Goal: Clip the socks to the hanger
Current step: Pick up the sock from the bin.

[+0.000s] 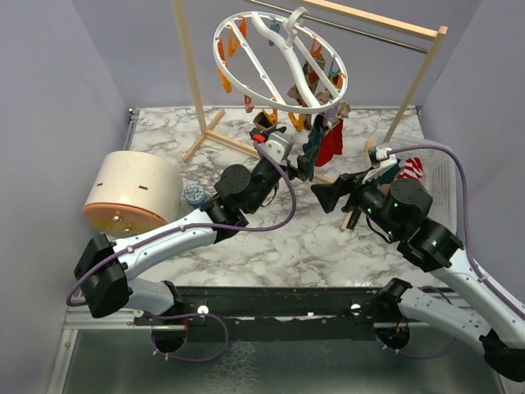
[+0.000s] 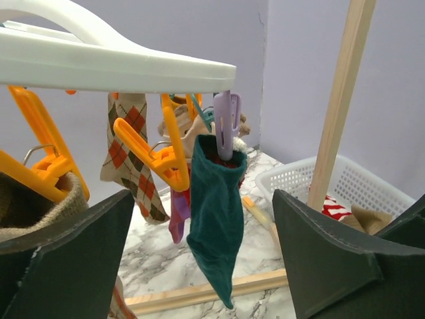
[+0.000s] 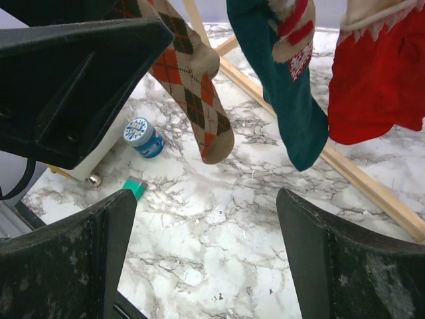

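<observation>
marble bench [image 1: 287,246] underneath, wooden rack frame [image 1: 190,74] standing at the back. over on the left, a cream round container [image 1: 135,193] with a small blue-and-white jar [image 1: 194,194] just beside it. white mesh basket [image 2: 372,186] sits right, and a tiny teal piece [image 3: 135,188] lies near the jar.

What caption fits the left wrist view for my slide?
Open left gripper faces a dark teal sock hanging from a purple clip under the white hanger.

The left arm [image 1: 164,238] reaches forward and to the right, and the left gripper [image 1: 305,164] is raised with its jaws spread wide (gripping nothing). The right arm [image 1: 443,254] bends inward. The right gripper [image 1: 328,194] points left, its jaws likewise apart and empty.
</observation>
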